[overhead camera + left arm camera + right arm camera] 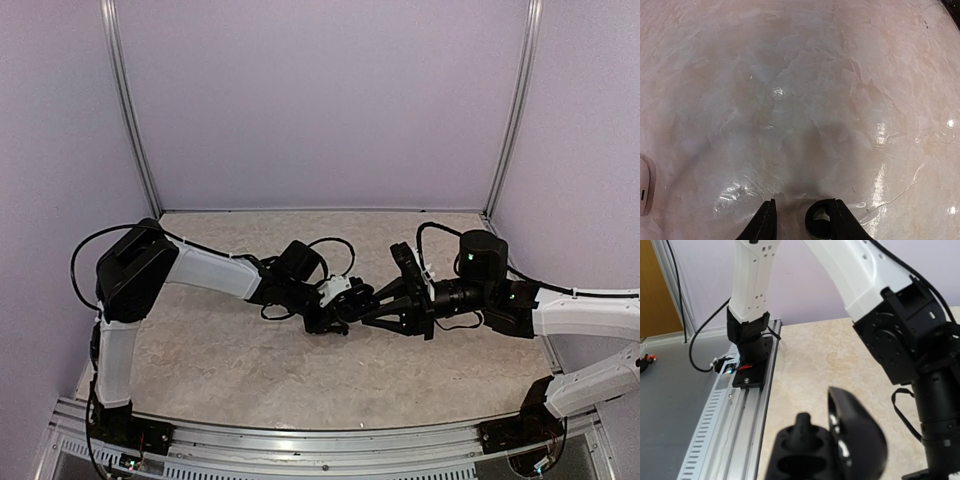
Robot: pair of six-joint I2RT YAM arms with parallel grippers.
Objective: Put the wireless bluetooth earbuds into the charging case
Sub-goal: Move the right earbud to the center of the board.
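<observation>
In the right wrist view, a black charging case (805,457) hangs over the table with its lid (860,440) swung up. One black earbud (802,427) stands in its far well, and the near well is dark. My right gripper (368,310) is shut on the case, its fingers hidden under it. My left gripper (803,201) is open and low over the table. Between its fingers (765,225) sits a second small black earbud (817,220), against the right finger and apart from the left one. In the top view both grippers meet mid-table, and the left gripper (330,320) is just left of the right one.
A white pebble-shaped case (644,185) lies at the left edge of the left wrist view. The left arm's base (747,365) is bolted to the rail (735,410) along the table's near edge, and the left arm's black wrist (930,390) stands close on the right.
</observation>
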